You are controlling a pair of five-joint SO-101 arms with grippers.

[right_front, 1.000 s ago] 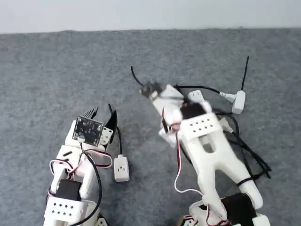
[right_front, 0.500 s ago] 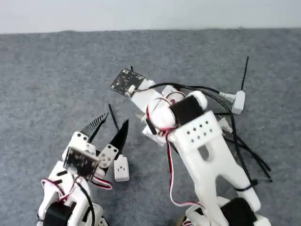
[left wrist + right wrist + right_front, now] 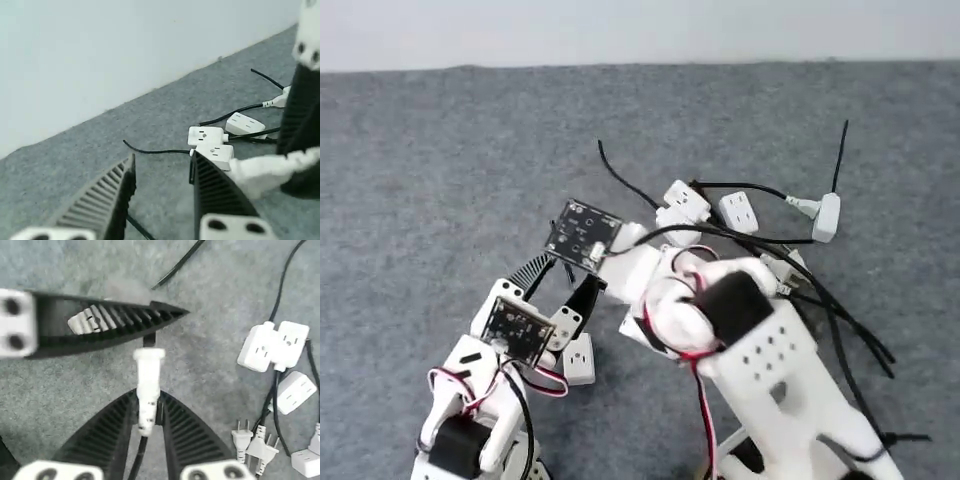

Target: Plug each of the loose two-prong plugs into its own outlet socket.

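The white plug (image 3: 148, 371) is clenched between the ribbed black fingers (image 3: 186, 437) of the right pincer (image 3: 148, 401). Its cord trails back between them and its front end points out past the tips. One finger of the left pincer (image 3: 556, 280) lies across just ahead of that front end; whether they touch cannot be told. The left pincer is released, its two fingers partly open with nothing between them.

In the high view a single outlet socket (image 3: 578, 360) lies face up on the desk (image 3: 420, 150), at 5 o'clock from the left pincer and just beside that arm's wrist. A pair of outlet sockets (image 3: 682, 200) lies side by side at 2 o'clock from the left pincer, with a third socket (image 3: 738, 210) just beside them at 3 o'clock. Two loose two-prong plugs (image 3: 252, 442) lie close together at 5 o'clock from that third socket, prongs up in the right wrist view.

Black cords (image 3: 840, 320) loop and cross over the desk at 3 o'clock from the right arm, some running under it. A circuit board (image 3: 582, 235) on the right arm's wrist covers its pincer from above; its markings are too small to read. A pale wall (image 3: 640, 30) bounds the grey desk at 12 o'clock.
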